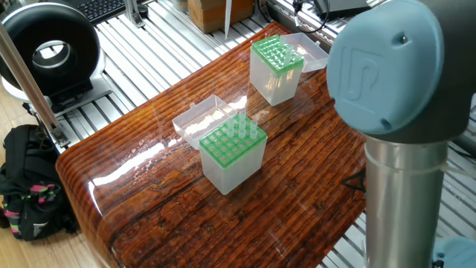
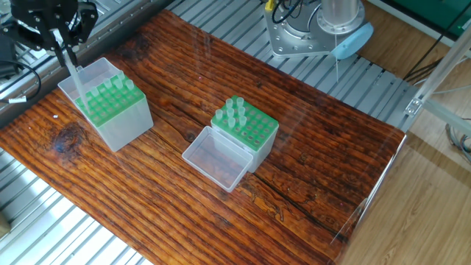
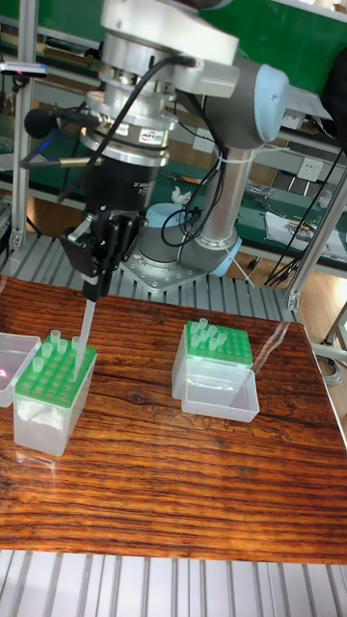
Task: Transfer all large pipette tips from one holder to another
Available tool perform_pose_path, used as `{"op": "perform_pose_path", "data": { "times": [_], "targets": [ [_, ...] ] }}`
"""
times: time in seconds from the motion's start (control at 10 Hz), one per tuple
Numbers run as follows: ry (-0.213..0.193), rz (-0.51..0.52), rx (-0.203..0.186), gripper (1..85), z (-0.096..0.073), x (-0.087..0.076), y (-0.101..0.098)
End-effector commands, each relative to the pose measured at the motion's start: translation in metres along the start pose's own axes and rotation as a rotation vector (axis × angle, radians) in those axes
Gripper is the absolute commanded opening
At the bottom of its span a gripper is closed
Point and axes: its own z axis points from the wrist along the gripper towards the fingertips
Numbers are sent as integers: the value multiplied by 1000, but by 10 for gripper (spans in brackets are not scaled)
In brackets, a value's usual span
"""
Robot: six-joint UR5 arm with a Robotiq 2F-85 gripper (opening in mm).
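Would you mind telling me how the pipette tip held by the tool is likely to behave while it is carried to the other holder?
The pipette tip looks thin and translucent, so probably light and fairly stiff. The tool grips only its top, so it may swing or tilt. Being smooth and tapered, it could slip.
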Motion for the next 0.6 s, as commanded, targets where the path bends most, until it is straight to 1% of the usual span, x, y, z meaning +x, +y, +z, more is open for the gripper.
{"op": "perform_pose_path", "data": {
  "times": [0.0,0.2,0.4,0.5],
  "targets": [
    [-25,-61,-6,77,1,2,-1],
    [-24,-72,-7,73,1,2,-1],
    [-11,-95,16,73,1,5,-7],
    [-11,-100,16,73,1,5,-7]
  ]
}}
